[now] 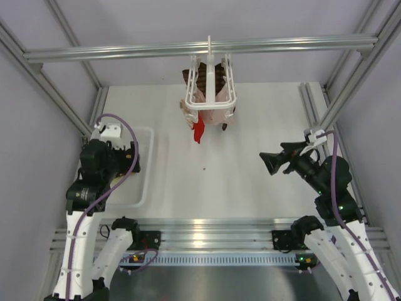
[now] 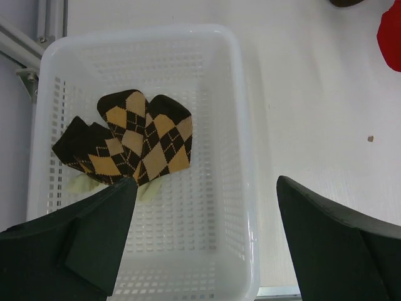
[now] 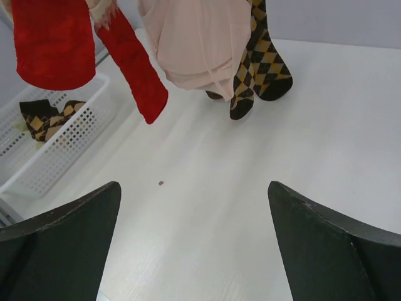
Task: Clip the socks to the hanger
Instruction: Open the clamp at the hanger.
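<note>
Two brown and tan diamond-check socks (image 2: 128,143) lie in a white mesh basket (image 2: 241,157) at the left of the table, also seen in the right wrist view (image 3: 47,118). The white hanger (image 1: 211,84) hangs from the top rail, with more check socks (image 3: 260,63) clipped to it. My left gripper (image 2: 207,194) is open and empty above the basket's near right part. My right gripper (image 3: 194,200) is open and empty above the bare table, pointing towards the hanger; it shows in the top view (image 1: 270,163).
A red sock (image 3: 135,69) and a pale pink sock (image 3: 197,44) hang from the hanger. A small dark speck (image 3: 162,183) lies on the white table (image 1: 250,188). Aluminium frame posts stand at both sides and the rail (image 1: 200,49) runs across the back.
</note>
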